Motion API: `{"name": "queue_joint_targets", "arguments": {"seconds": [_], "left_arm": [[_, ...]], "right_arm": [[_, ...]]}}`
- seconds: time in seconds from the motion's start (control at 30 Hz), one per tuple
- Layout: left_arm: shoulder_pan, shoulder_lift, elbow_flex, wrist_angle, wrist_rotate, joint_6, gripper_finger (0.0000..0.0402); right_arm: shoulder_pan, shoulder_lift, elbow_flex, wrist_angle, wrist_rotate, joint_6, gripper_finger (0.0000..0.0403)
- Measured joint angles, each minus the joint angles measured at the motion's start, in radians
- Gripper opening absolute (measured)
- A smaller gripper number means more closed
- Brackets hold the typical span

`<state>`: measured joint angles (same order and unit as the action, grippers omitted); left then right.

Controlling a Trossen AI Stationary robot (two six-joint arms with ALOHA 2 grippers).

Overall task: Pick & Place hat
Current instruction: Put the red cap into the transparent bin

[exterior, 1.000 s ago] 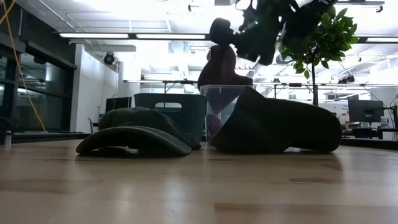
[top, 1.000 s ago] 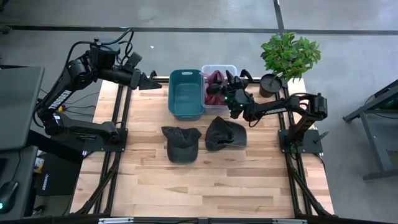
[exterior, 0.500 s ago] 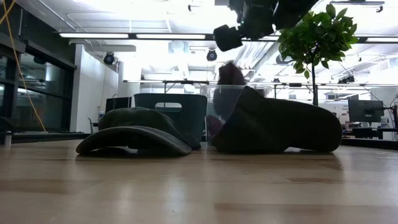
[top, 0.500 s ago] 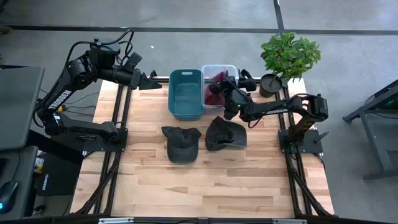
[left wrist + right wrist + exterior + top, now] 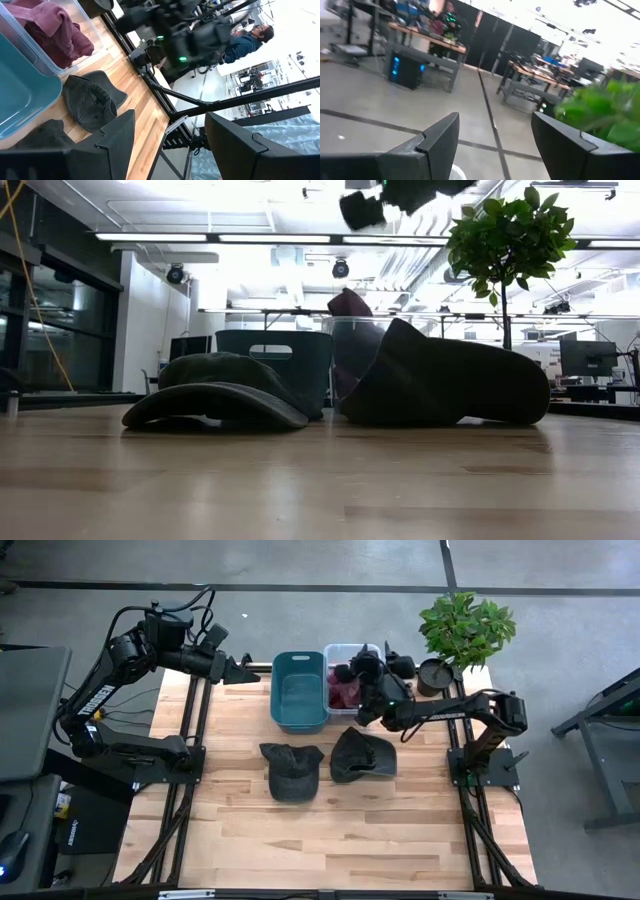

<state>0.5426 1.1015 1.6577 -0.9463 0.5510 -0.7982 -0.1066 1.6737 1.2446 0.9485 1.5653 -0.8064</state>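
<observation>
High view shows the right claw (image 5: 352, 671) spread wide and empty above the clear bin (image 5: 371, 648) holding a maroon hat (image 5: 346, 692).

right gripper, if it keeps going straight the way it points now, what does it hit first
Probably nothing close: the right gripper, open and raised above the clear bin, looks out over the room floor. The plant sits off to one side, though depth is hard to judge.

Bright ceiling strip lights (image 5: 190, 237) glare, silhouetting the low view; wrist views look motion-blurred.
</observation>
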Motion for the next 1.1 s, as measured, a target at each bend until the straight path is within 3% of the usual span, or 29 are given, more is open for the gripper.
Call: {"name": "queue_joint_targets", "arguments": {"seconds": [0.23, 0.4, 0.47, 0.57, 0.67, 0.73, 0.8, 0.87, 0.97, 1.1], "left_arm": [[0.000, 0.000, 0.000, 0.000, 0.007, 0.006, 0.0225], [0.000, 0.000, 0.000, 0.000, 0.015, 0.017, 0.0225], [0.000, 0.000, 0.000, 0.001, 0.015, 0.025, 0.0225], [0.000, 0.000, 0.000, 0.000, 0.016, 0.028, 0.0225], [0.000, 0.000, 0.000, 0.000, 0.031, 0.030, 0.0225], [0.000, 0.000, 0.000, 0.000, 0.042, 0.031, 0.0225], [0.000, 0.000, 0.000, 0.000, 0.045, 0.031, 0.0225], [0.000, 0.000, 0.000, 0.000, 0.046, 0.031, 0.0225], [0.000, 0.000, 0.000, 0.000, 0.046, 0.031, 0.0225], [0.000, 0.000, 0.000, -0.003, 0.046, 0.031, 0.0225]], "right_arm": [[0.098, 0.000, 0.177, -0.126, -0.030, -0.233, 0.0243], [0.142, 0.000, 0.258, -0.326, -0.078, -0.221, 0.0243], [0.153, 0.000, 0.266, -0.391, -0.132, -0.121, 0.0243], [0.164, -0.008, 0.267, -0.486, -0.302, 0.120, 0.0243], [0.153, -0.021, 0.267, -0.671, -0.531, 0.434, 0.0243], [0.129, -0.026, 0.267, -0.814, -0.738, 0.624, 0.0243], [0.100, -0.026, 0.267, -0.936, -0.908, 0.762, 0.0243], [0.078, -0.026, 0.265, -1.050, -1.007, 0.866, 0.0243], [0.060, -0.026, 0.265, -1.200, -1.008, 1.012, 0.0243], [0.050, -0.038, 0.265, -1.335, -0.882, 1.163, 0.0243]]}}
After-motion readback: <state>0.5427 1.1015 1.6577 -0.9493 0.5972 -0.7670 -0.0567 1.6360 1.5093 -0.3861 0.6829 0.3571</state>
